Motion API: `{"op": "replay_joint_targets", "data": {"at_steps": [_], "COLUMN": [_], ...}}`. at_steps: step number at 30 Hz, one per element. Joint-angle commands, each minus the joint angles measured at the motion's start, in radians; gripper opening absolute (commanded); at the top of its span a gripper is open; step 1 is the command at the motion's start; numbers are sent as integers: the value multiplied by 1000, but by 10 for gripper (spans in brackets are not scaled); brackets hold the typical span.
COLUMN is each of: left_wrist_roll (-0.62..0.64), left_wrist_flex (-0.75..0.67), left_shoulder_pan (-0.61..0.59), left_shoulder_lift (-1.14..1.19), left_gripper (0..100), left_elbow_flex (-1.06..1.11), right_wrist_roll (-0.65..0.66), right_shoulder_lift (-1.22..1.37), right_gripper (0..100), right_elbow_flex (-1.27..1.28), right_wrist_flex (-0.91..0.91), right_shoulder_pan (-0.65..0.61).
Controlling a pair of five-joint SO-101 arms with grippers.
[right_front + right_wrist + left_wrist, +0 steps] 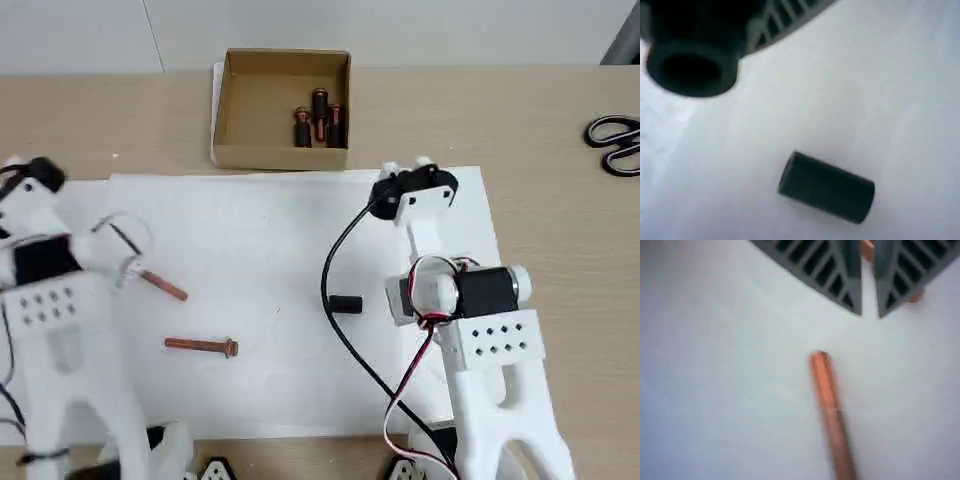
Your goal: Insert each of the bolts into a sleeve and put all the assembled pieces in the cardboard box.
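Bolt [867, 249] below left fingers [832, 267]

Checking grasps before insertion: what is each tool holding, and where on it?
Left tool holds nothing. Right tool grips a sleeve by its side.

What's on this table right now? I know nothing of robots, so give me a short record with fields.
Left tool: empty, over the sheet
Right tool: shut on held sleeve
Sheet: white, bears two loose bolts and loose sleeve, lying apart
Box: cardboard, beyond the sheet, open
Pieces: three assembled, inside the box
Scissors: on the bare table, off the sheet
Left to do: two bolts not yet in sleeves
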Motion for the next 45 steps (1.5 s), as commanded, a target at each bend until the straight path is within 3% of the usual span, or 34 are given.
{"op": "replay_joint_targets", "data": {"at_steps": [1,7,16,29,36,45], "left_wrist_roll": [15,38,74,94,94,97], "left_wrist_flex": [-20,-38,-198,-247,-241,-292], "left_shoulder_pan": [-55,-18,29,32,49,74], "left_shoulder_lift": [103,170,298,516,595,609], "left_gripper": [6,6,6,9,136,107], "left_elbow_flex": [-62,-97,-101,-220,-259,-252], "right_wrist_roll": [11,11,11,11,14,15], "right_shoulder_lift": [-25,-22,-22,-22,-21,-21], "right_gripper": [4,4,4,4,4,4], "right_elbow_flex": [15,29,78,186,187,187], "right_wrist_flex": [-36,-54,-120,-220,-220,-220], "right_shoulder_pan": [5,7,7,4,5,5]}}
